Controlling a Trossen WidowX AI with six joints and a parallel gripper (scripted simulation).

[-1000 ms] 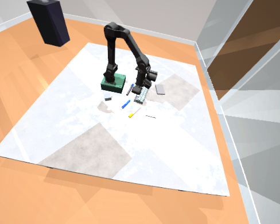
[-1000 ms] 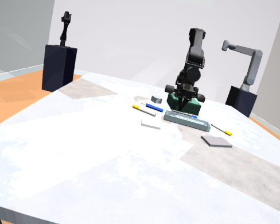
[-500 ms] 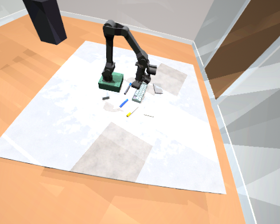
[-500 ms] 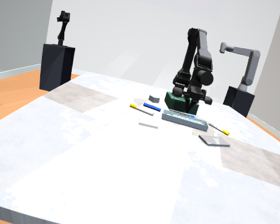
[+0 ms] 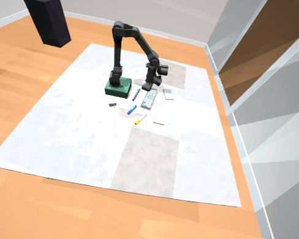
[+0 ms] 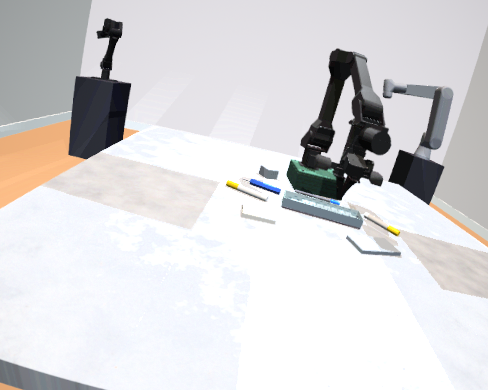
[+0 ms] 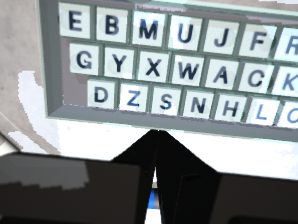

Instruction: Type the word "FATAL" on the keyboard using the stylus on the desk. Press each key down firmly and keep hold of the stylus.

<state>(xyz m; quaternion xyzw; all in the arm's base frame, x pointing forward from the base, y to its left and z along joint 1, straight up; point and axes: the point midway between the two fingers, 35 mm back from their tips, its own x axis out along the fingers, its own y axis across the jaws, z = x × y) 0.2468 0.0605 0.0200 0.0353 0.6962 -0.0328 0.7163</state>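
The keyboard [image 5: 149, 99] [image 6: 321, 210] [image 7: 52, 65] lies flat. The wrist view shows E B M U J F R in its top row, G Y X W A C K in the middle and D Z S N H L below; no T shows there. My gripper [image 5: 147, 89] [image 6: 340, 196] [image 7: 157, 137] is shut with nothing between its fingertips, just off the keyboard's edge below the S and N keys in the wrist view. A dark pen with a blue end [image 5: 136, 94] [image 6: 318, 198], possibly the stylus, lies beside the keyboard on the arm's side. A blue pen [image 5: 132, 110] [image 6: 265, 186] lies further off.
A yellow-ended pen [image 5: 140, 119] [image 6: 247, 191] and a pale block [image 6: 257, 215] lie past one keyboard end. Another yellow-ended pen [image 6: 381, 223] and a flat grey pad [image 6: 374, 246] lie near the other. A small grey block [image 5: 113, 104] [image 6: 269, 172] lies near the arm's green base [image 5: 117, 91].
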